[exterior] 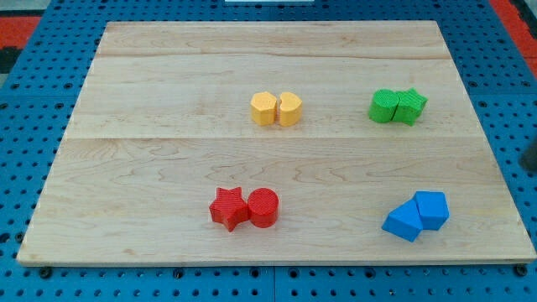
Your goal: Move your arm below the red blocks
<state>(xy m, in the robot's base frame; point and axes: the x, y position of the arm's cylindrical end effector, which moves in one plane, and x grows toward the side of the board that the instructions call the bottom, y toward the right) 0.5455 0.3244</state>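
Observation:
A red star block (227,207) and a red cylinder block (263,207) sit touching side by side near the view's bottom, left of centre, on the wooden board (151,159). My tip does not show. Only a small dark blurred shape (530,158) shows at the view's right edge, off the board and far right of the red blocks; I cannot tell whether it is part of the rod.
Two yellow blocks (276,109) sit together at the upper middle. Two green blocks (398,106) sit at the upper right. Two blue blocks (417,215) sit at the lower right. Blue pegboard (25,168) surrounds the board.

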